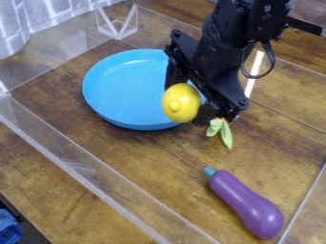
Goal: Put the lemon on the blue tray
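Observation:
The lemon [181,102] is glossy bright yellow and held in my gripper [192,98], which is shut on it. It hangs over the near right rim of the blue tray [121,88], a large round sky-blue dish on the wooden table. The black arm comes down from the upper right and hides the tray's right edge.
An orange carrot with green leaves [220,129] lies just right of the tray, mostly behind the gripper. A purple eggplant [245,201] lies at the front right. Clear plastic walls [76,162] fence the work area; a clear stand [117,19] is at the back.

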Controlling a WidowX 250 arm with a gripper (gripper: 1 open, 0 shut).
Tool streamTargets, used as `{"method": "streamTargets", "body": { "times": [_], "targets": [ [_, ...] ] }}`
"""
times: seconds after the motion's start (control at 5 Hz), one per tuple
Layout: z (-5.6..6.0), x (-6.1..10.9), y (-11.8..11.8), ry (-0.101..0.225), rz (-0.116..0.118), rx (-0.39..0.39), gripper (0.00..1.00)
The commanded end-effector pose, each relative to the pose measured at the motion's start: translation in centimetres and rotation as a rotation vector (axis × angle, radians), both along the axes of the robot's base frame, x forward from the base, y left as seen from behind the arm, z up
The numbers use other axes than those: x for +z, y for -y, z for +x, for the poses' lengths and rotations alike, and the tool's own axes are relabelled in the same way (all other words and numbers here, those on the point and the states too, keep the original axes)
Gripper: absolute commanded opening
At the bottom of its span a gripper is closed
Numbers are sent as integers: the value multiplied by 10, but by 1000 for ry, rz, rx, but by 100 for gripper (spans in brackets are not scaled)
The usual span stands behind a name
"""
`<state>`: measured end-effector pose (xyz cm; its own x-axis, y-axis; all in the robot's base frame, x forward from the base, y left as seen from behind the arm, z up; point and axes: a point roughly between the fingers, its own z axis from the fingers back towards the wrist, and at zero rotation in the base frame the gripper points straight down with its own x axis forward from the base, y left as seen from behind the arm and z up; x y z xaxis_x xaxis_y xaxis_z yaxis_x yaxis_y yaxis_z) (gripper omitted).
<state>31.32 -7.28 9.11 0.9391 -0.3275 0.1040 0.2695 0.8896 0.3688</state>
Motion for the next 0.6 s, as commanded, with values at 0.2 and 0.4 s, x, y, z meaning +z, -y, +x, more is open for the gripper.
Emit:
{"method": "streamTargets", "body": {
  "times": [0.2,0.4],
  "targets": [
    [-4,33,-22,56,-12,19,0],
    [-6,43,-28,58,-6,24,0]
  ]
}}
